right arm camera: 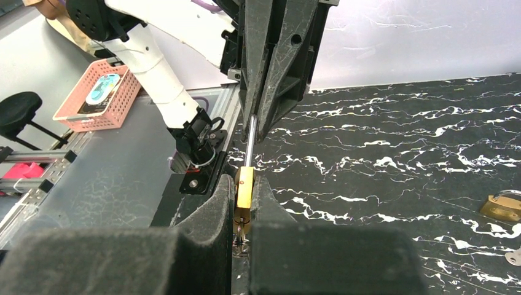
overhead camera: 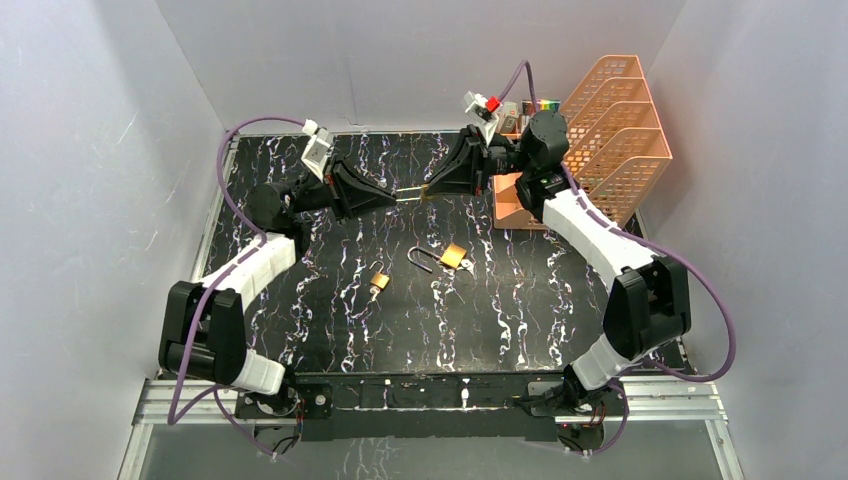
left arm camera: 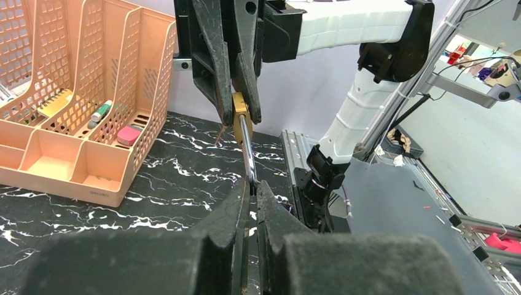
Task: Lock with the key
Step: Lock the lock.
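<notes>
1. Black fingers of the left claw are filling the foreground of the left wrist view, clenching on the steel shackle of a brass padlock.
2. Facing it, the right claw is grasping the padlock's brass body, so the padlock is hanging in the air between the two claws, above the far half of the desk.
3. Under the body a small metal ring is dangling between the right fingers; whether a key is sitting in the lock I cannot tell.
4. Nearer the arm bases, an open padlock is lying on the desk with its shackle swung out, and a small padlock is lying near it on the left, not touching.
5. An orange file rack is standing at the far right corner, behind the right arm.
</notes>
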Action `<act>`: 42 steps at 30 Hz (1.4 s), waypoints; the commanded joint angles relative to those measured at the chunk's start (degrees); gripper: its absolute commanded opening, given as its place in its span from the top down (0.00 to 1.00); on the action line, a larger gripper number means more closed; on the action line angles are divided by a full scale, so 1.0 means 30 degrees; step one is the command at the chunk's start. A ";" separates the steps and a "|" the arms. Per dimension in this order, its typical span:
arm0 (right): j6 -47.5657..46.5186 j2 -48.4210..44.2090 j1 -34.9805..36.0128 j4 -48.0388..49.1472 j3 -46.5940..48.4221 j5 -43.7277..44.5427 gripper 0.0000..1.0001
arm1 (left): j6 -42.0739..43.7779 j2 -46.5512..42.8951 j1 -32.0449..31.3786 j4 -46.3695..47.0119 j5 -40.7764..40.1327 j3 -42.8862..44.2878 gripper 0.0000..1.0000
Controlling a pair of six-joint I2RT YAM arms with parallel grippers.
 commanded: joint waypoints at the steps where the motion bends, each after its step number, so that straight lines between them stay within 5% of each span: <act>1: 0.0301 0.0015 0.0320 0.0920 0.1302 -0.0145 1.00 | -0.0427 0.0207 -0.0105 0.3222 0.0183 0.0685 1.00; 42: -0.0733 0.2632 0.4739 0.0932 0.2073 0.2366 1.00 | -0.0642 0.0903 -0.1370 0.3909 -0.2341 0.1463 1.00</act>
